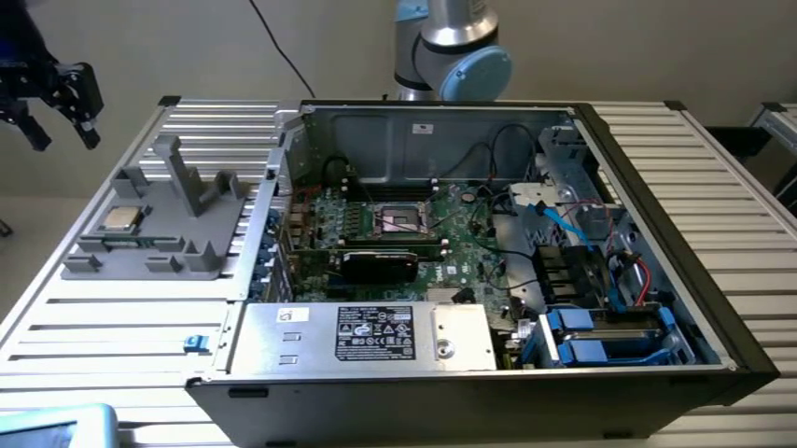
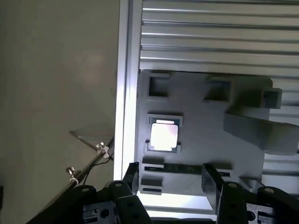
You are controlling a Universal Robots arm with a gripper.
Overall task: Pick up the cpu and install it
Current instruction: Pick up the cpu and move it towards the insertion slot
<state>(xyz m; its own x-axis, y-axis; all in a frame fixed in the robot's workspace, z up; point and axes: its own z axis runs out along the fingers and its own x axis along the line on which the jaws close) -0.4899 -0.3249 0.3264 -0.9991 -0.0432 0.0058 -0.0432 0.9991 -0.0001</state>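
The cpu [image 1: 121,217] has a shiny metal top; the fixture [image 1: 187,227] is matt grey plastic; the worktop [image 1: 112,322] is ribbed bright metal.

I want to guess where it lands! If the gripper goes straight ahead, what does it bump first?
Probably the grey fixture, right beside the cpu resting in it; the gripper, jaws open, points there. Depth is hard to judge.

**Slatted table [image 1: 710,187] bears a fixture and a case**

Seen from the exterior view, a grey plastic fixture [image 1: 200,233] stands on the ribbed metal top at nine o'clock. An open computer case [image 1: 424,131] fills the centre through three o'clock, just beside it. A small blue clip [image 1: 193,343] sits at seven o'clock.
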